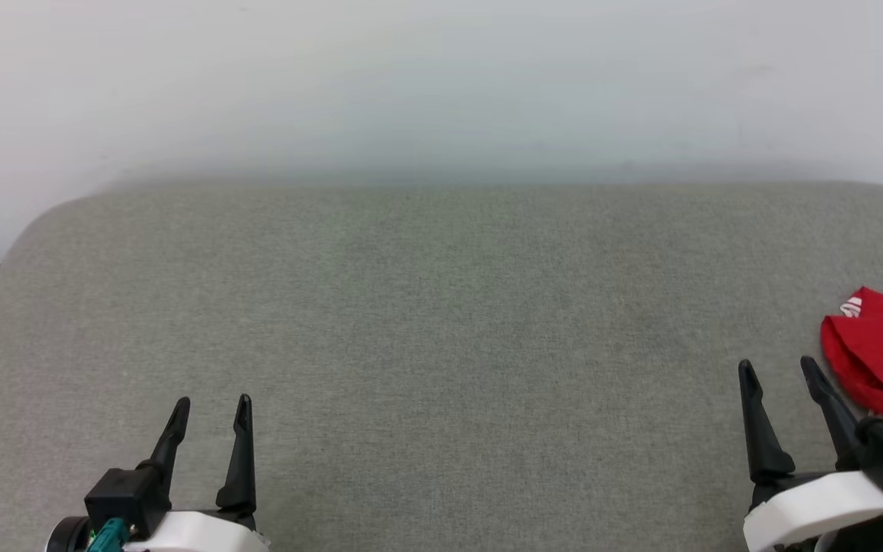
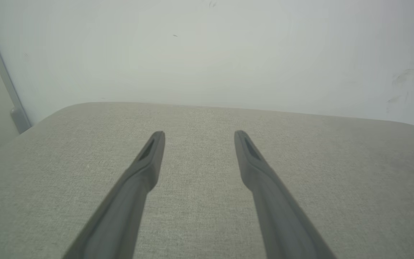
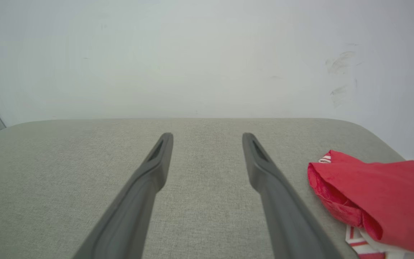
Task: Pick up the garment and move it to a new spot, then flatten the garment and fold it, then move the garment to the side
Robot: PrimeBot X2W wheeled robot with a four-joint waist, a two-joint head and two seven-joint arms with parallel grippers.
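The garment (image 1: 882, 353) is the single piece of clothing here: one red bunched heap on the desk (image 1: 441, 307), just to the outer side of the right fingers. Starting at the left, the left fingers (image 1: 241, 452) are a pair of two long dark prongs, spread apart and released, with nothing between them. In the left wrist view these left fingers (image 2: 138, 187) have bare grey fabric desk (image 2: 199, 201) between and beyond their tips. Further right comes a wide bare stretch of desk between the two pairs. The right fingers (image 1: 756, 422) are also two prongs, spread wide and holding nothing, which makes four prongs in all. In the right wrist view the garment (image 3: 383, 194) sits close beside the outer prong of the right fingers (image 3: 261, 172), level with it and a little short of its tip. Its red cloth is folded over itself, and red-and-white striped trim peeks out at its far corner and its near edge. Whether cloth and prong touch I cannot tell.
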